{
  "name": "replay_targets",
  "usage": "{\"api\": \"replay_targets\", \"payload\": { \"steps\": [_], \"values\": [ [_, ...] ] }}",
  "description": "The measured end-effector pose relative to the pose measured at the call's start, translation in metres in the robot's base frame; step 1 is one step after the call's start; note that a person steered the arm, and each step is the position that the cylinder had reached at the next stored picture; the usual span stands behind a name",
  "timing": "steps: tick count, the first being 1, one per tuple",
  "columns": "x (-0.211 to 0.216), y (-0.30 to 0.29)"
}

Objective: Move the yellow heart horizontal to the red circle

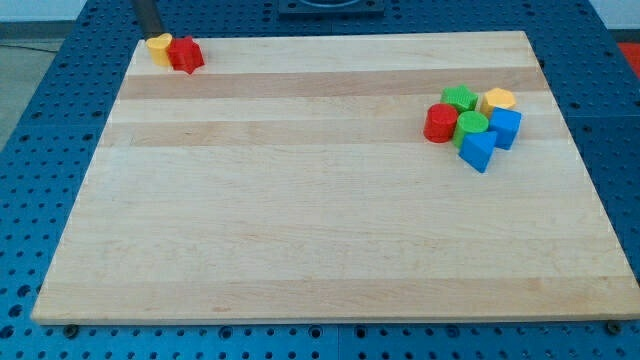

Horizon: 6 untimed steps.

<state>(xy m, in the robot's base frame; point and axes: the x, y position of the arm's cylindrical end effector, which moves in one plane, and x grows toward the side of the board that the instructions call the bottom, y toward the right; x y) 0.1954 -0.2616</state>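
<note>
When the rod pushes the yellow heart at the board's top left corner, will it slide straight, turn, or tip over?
The yellow heart looks low and flat-bottomed, so it will probably slide, not tip. It touches the red block at its right, so that may move along or make it turn. My tip stands just behind it, near the wooden board edge.

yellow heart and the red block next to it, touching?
Touching: camera view shows the yellow heart pressed against the red block, no board visible between them.

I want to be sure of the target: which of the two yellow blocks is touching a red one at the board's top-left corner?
The yellow heart, right in front of my tip; the other yellow block sits in the right-hand cluster.
</note>
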Motion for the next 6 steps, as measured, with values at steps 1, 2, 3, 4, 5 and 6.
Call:
{"api": "replay_targets", "payload": {
  "steps": [1,2,3,4,5,6],
  "values": [
    [0.008,0.009],
    [0.043,0.011],
    [0.084,0.020],
    [0.129,0.047],
    [0.174,0.052],
    [0.199,0.025]
  ]
}}
